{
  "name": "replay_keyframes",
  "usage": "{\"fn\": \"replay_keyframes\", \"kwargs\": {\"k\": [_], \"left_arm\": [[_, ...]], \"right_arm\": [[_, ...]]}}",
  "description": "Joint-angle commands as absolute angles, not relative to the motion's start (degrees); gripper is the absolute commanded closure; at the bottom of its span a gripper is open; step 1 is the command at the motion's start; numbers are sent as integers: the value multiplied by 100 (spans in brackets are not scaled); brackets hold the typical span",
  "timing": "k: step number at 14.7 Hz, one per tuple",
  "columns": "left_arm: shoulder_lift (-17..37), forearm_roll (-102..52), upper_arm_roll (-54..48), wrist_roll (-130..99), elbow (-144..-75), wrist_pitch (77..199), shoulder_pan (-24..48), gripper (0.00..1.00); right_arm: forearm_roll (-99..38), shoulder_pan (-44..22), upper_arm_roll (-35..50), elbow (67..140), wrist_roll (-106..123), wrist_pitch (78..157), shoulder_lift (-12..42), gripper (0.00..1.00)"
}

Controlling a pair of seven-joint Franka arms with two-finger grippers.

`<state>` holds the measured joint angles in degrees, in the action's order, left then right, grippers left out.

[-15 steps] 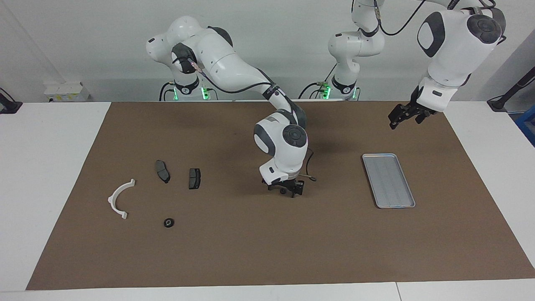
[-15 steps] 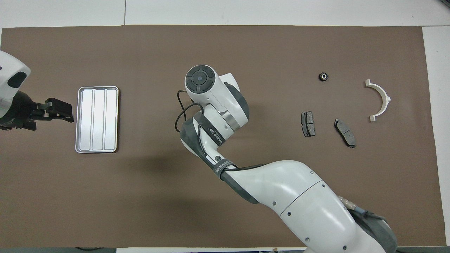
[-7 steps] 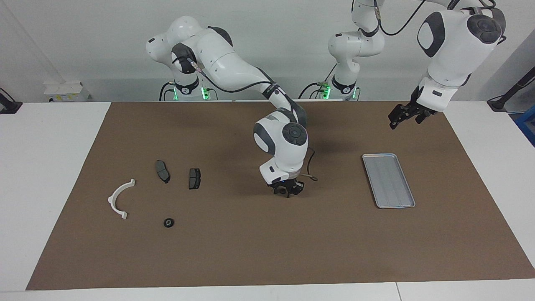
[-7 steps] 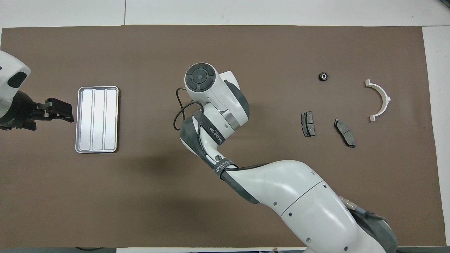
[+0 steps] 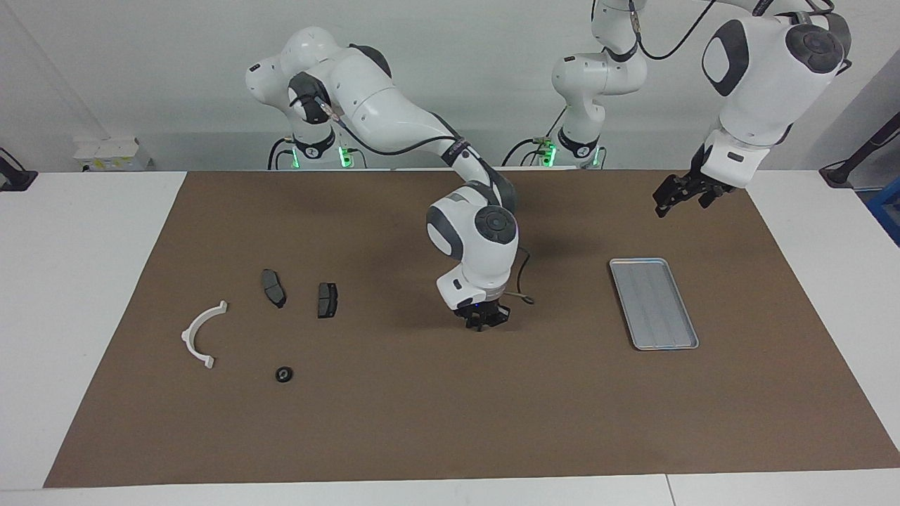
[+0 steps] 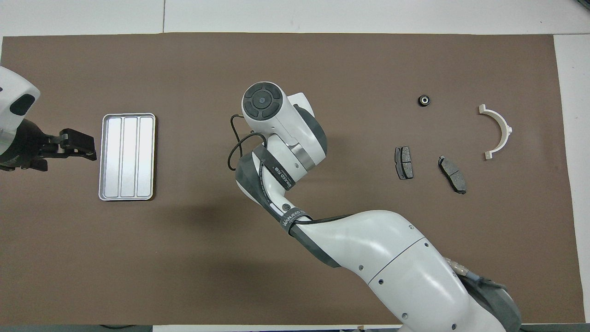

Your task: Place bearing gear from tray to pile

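The silver tray point(image 5: 654, 302) point(image 6: 126, 157) lies bare toward the left arm's end of the mat. A small black bearing gear point(image 5: 284, 374) point(image 6: 423, 100) rests in the pile, next to the white bracket point(image 5: 188, 332) point(image 6: 506, 127) and two dark brake pads point(image 5: 273, 287) point(image 5: 327, 299). My right gripper point(image 5: 481, 325) is shut, tips down on the mat mid-table. I cannot tell whether anything is between them. From overhead its own wrist hides it. My left gripper point(image 5: 678, 195) point(image 6: 78, 145) waits open in the air over the mat beside the tray.
The brown mat point(image 5: 422, 422) covers most of the white table. A thin black cable point(image 5: 524, 295) loops off the right wrist. The right arm's forearm stretches over the mat between the robots' edge and the middle.
The right gripper closed from wide open to shut while staying low at the mat's centre. The left arm, tray and pile did not move.
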<state>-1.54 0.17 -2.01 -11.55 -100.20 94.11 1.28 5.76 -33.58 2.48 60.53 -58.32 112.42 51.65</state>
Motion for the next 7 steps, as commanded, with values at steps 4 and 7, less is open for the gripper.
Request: {"fn": "replay_keyframes", "kwargs": {"k": [4, 7], "left_arm": [[-325, -53, -149, -1081, -10178, 9448, 167, 0], [-325, -53, -149, -1072, -10178, 9448, 167, 0]], "right_arm": [[607, -2937, 273, 5985, -4989, 10506, 4906, 100], [528, -2287, 290, 5994, -3372, 9652, 4335, 100]]}}
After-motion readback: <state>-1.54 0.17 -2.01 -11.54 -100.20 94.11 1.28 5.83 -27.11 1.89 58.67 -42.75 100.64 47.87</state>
